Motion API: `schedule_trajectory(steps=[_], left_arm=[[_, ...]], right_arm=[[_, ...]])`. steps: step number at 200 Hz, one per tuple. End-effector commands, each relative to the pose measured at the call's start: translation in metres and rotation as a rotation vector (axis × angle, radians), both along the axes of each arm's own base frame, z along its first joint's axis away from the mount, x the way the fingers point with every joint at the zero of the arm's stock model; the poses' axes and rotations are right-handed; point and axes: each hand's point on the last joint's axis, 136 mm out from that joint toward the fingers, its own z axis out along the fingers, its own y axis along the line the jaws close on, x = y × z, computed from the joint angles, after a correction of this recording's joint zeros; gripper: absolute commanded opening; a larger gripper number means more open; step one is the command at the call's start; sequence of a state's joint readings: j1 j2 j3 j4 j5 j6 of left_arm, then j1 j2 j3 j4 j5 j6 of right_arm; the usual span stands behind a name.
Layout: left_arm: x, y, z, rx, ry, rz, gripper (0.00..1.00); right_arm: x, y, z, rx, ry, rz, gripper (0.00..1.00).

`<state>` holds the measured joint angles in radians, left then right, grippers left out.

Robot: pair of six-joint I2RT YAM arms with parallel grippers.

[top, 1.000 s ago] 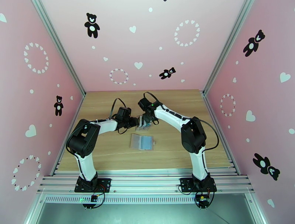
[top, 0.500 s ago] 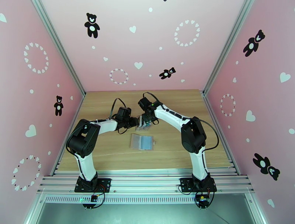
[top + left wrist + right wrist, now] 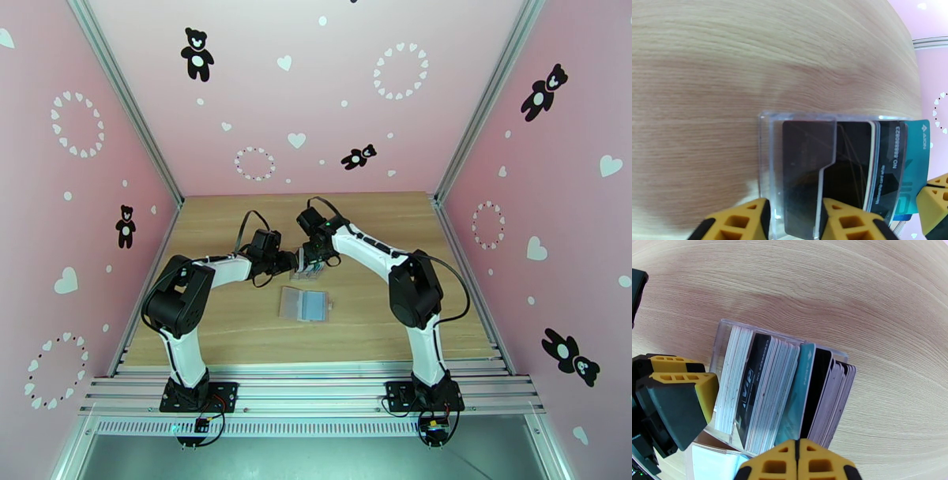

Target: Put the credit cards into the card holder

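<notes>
A clear card stand [image 3: 306,271] packed with upright credit cards stands mid-table. My left gripper [image 3: 291,263] comes in from the left and its jaws clamp the stand's end wall [image 3: 766,158]. My right gripper [image 3: 798,455] is over the stand with its fingertips pressed together on the top edge of a teal card [image 3: 800,398], which sticks out past the other cards [image 3: 916,158]. The card holder [image 3: 304,304] lies open and flat nearer to me, with a light blue card showing in its clear sleeves.
The wooden table [image 3: 237,331] is walled by pink panels on three sides. An aluminium rail [image 3: 316,387] runs along the near edge by the arm bases. The card holder lies just in front of the stand.
My right gripper has closed its fingers over the cards in the stand. Both arms and the card holder stay where they were.
</notes>
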<state>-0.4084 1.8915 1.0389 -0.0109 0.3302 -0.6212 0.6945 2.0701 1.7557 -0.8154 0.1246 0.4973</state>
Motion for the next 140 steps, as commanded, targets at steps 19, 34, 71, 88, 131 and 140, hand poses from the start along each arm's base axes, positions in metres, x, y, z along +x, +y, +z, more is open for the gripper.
schedule_trajectory(steps=[19, 34, 71, 88, 131, 140], left_arm=[[-0.004, 0.017, -0.011, 0.066, 0.04, 0.033, 0.4], [-0.004, 0.017, -0.01, 0.066, 0.039, 0.033, 0.4], [-0.004, 0.017, -0.009, 0.065, 0.037, 0.032, 0.4], [-0.004, 0.017, -0.009, 0.063, 0.038, 0.032, 0.4], [-0.004, 0.017, -0.009, 0.063, 0.036, 0.034, 0.4], [-0.004, 0.017, -0.008, 0.061, 0.036, 0.032, 0.4]], right_arm=[[-0.018, 0.01, -0.007, 0.063, 0.073, 0.017, 0.0], [-0.02, 0.011, -0.007, 0.072, 0.076, 0.014, 0.0], [-0.018, 0.006, 0.01, 0.073, 0.032, -0.006, 0.0], [-0.017, 0.003, 0.014, 0.059, 0.024, -0.011, 0.0], [-0.013, -0.012, 0.02, -0.02, -0.013, -0.026, 0.01], [-0.013, -0.014, 0.021, -0.03, -0.018, -0.026, 0.02]])
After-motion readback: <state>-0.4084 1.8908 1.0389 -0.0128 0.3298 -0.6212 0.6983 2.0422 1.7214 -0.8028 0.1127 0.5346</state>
